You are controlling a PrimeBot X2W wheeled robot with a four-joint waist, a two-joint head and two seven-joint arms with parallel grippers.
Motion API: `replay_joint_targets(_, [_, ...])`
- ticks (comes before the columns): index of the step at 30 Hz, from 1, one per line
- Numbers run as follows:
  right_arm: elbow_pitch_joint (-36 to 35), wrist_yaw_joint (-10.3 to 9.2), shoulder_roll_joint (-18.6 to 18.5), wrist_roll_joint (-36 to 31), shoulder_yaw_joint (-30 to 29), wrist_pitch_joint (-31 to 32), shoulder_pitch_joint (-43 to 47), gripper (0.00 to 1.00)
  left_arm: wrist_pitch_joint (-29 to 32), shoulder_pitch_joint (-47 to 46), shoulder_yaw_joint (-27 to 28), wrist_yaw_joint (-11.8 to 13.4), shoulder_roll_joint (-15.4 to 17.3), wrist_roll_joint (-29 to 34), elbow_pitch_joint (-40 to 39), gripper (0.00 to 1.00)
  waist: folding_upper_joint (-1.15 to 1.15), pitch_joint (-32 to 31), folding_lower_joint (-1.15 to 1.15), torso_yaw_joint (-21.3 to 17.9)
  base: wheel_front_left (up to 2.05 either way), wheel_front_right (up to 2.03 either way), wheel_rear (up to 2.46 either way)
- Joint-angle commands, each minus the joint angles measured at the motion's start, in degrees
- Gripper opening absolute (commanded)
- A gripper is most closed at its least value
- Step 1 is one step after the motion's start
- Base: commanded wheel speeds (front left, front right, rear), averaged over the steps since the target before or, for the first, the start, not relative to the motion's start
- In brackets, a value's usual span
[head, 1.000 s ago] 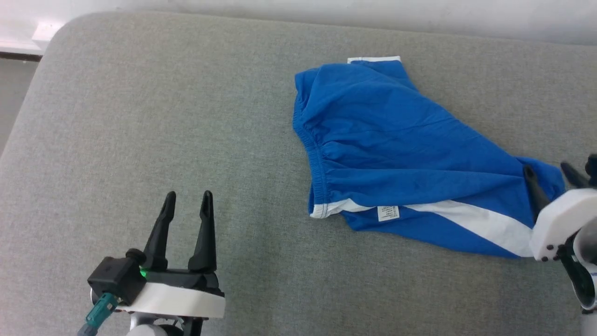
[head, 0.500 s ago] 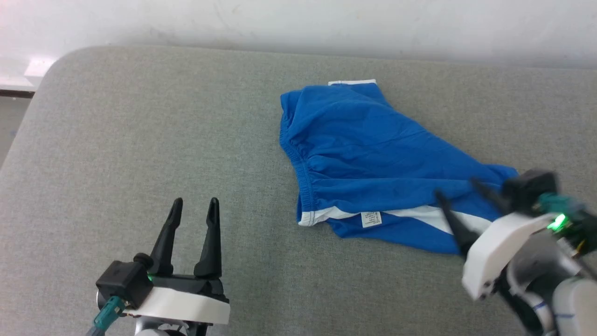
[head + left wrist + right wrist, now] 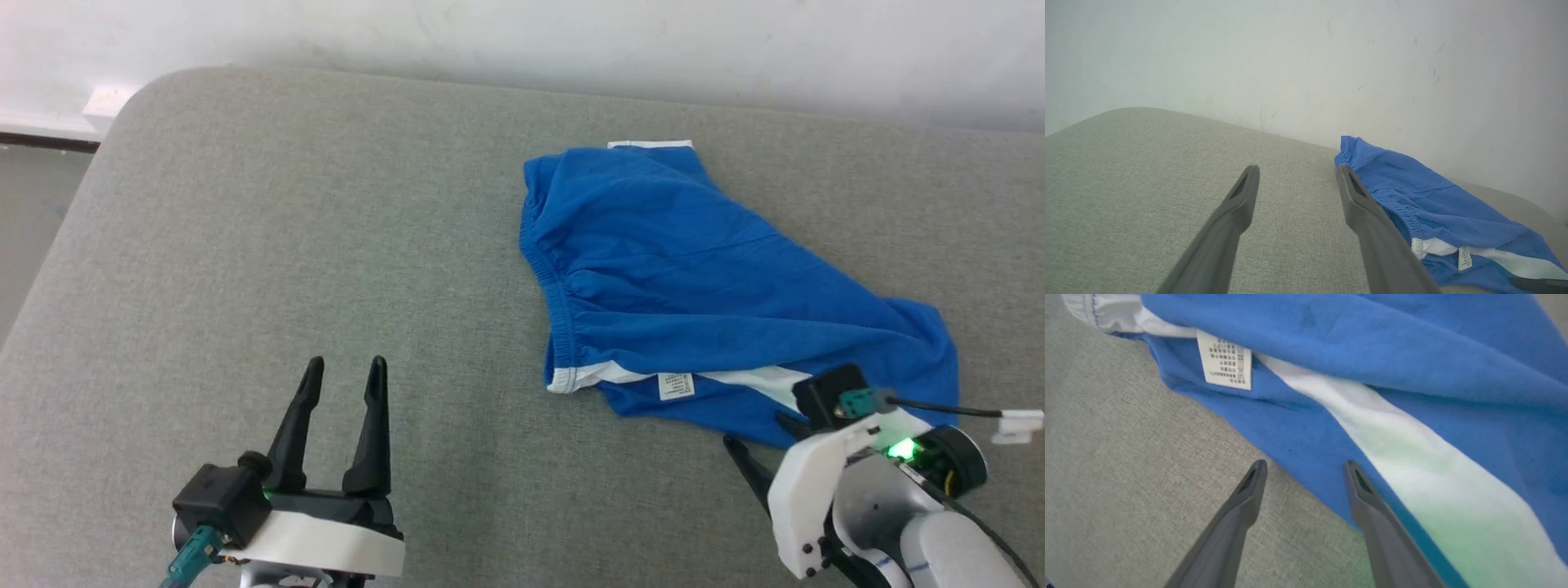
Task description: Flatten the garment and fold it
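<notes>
Blue garment [image 3: 694, 269] lies rumpled, right of centre on the surface [image 3: 326, 245], care label [image 3: 676, 385] showing. Right jaws wide, empty, straddling its near edge; left jaws wide, empty, well apart. Risk: a one-sided pinch catches both layers, dragging the bundle instead of spreading it.

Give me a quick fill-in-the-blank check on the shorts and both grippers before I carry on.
1. The shorts are mostly ____ in colour.
2. The left gripper hangs over the bare grey surface with its jaws ____.
3. The small label lies next to a ____ stripe.
4. The right gripper sits at the near edge of the shorts, jaws apart, holding ____.

Missing words: blue; open; white; nothing.
</notes>
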Motion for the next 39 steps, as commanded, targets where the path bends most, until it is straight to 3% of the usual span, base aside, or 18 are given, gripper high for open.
replay_joint_targets(1, [0.99, -0.04, -0.06, -0.71, 0.62, -0.83, -1.70, 1.00, -0.27, -0.35, -0.01, -0.35, -0.10, 0.05, 0.04, 1.00, 0.00, 0.47, 0.00, 0.32, 0.00, 0.00, 0.00])
replay_joint_targets(6, [1.29, -0.04, 0.85, -1.34, 0.12, -2.67, -4.90, 1.00, -0.27, -0.74, 0.10, -0.29, -0.10, -0.06, -0.03, 1.00, 0.00, 1.15, 0.00, -0.05, 0.00, 0.00, 0.00])
replay_joint_targets(12, [1.27, -0.04, -0.71, -2.98, -1.37, -1.19, -6.55, 1.00, -0.27, -1.32, -0.47, -0.34, -0.10, -0.37, 0.28, 1.00, 0.00, 1.70, 0.00, -0.29, 0.00, 0.00, 0.00])
replay_joint_targets(18, [5.60, -0.04, -1.46, -3.00, -1.43, 0.72, -6.61, 1.00, -0.27, -1.81, -0.94, -0.42, -0.10, -0.72, 0.73, 1.00, 0.00, 1.75, 0.00, 0.42, 0.00, 0.00, 0.00])
replay_joint_targets(19, [6.37, -0.04, -1.77, -3.17, -1.14, 0.63, -6.80, 0.87, -0.27, -1.86, -0.95, -0.46, -0.10, -0.69, 0.80, 1.00, 0.00, 1.77, 0.00, 0.60, 0.00, 0.00, 0.00])
replay_joint_targets(20, [6.99, -0.04, -1.70, -3.13, -1.40, 0.10, -7.07, 0.56, -0.27, -1.91, -0.91, -0.49, -0.10, -0.61, 0.83, 1.00, 0.00, 1.81, 0.00, 0.81, 0.00, 0.00, 0.00])
replay_joint_targets(21, [7.53, -0.04, -1.59, -3.19, -1.64, -0.41, -7.32, 0.31, -0.27, -1.96, -0.80, -0.51, -0.10, -0.57, 0.83, 1.00, 0.00, 1.82, 0.00, 0.99, 0.00, 0.00, 0.00])
replay_joint_targets(23, [7.91, -0.04, -1.18, -3.17, -1.80, -1.37, -7.80, 0.00, -0.27, -1.92, -0.53, -0.54, -0.10, -0.48, 0.76, 1.00, 0.00, 1.80, 0.00, 1.22, 0.00, 0.00, 0.00])
replay_joint_targets(33, [-0.98, -0.04, -1.93, -1.80, -0.05, -3.46, -8.54, 0.00, -0.27, -1.42, -0.18, -0.58, -0.10, -0.36, 0.47, 1.00, 0.00, 1.40, 0.00, -0.46, 0.00, 0.00, 0.00])
replay_joint_targets(39, [-9.83, -0.04, -6.54, 2.56, 5.91, 2.46, -1.74, 0.00, -0.27, -0.93, -0.54, -0.48, -0.10, -0.44, 0.64, 1.00, 0.00, 0.29, 0.00, -2.51, 0.00, 0.00, 0.00])
